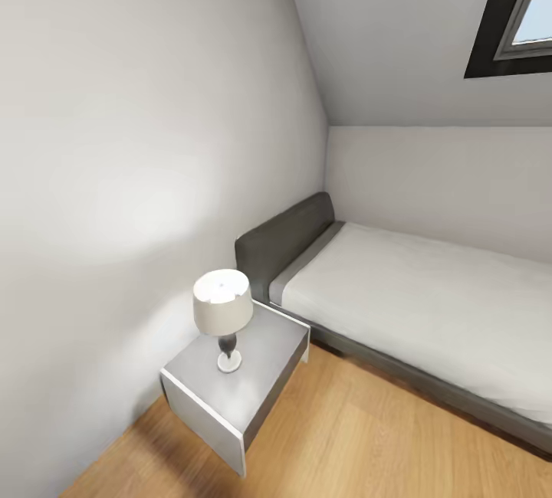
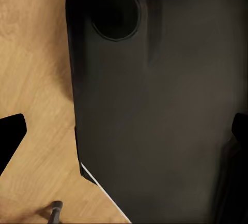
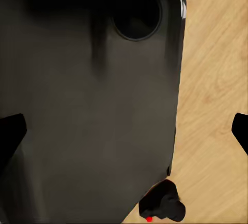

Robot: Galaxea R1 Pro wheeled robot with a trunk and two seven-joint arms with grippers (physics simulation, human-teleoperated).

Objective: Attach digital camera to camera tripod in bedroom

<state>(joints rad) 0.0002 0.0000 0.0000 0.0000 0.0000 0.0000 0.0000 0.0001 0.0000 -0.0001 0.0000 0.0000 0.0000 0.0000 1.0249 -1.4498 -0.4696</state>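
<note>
head view is giving you a corner of the bedroom: a grey bed (image 1: 322, 237) with a white mattress (image 1: 429, 306) is running along the far wall under a sloped ceiling, and a dark-framed skylight (image 1: 491, 38) is sitting at the upper right. a small grey nightstand (image 1: 261, 391) is standing on the light wood floor (image 1: 368, 444) just beside the headboard, and a table lamp (image 1: 222, 314) with a white shade is standing upright on it.

right wrist view is showing you a large dark robot body panel (image 3: 88, 110) over the floor. the digital camera (image 3: 163, 203), small and black with a red button, is lying on the floor near the panel's edge. the right gripper (image 3: 124, 128) is showing its black fingertips (image 3: 10, 136) at opposite edges of the frame, spread wide, holding nothing.

left wrist view is showing you the same kind of dark panel (image 2: 155, 110). the left gripper (image 2: 124, 133) is likewise spread wide and holding nothing. a thin dark object (image 2: 54, 211) is lying on the floor; you cannot tell what it is.
</note>
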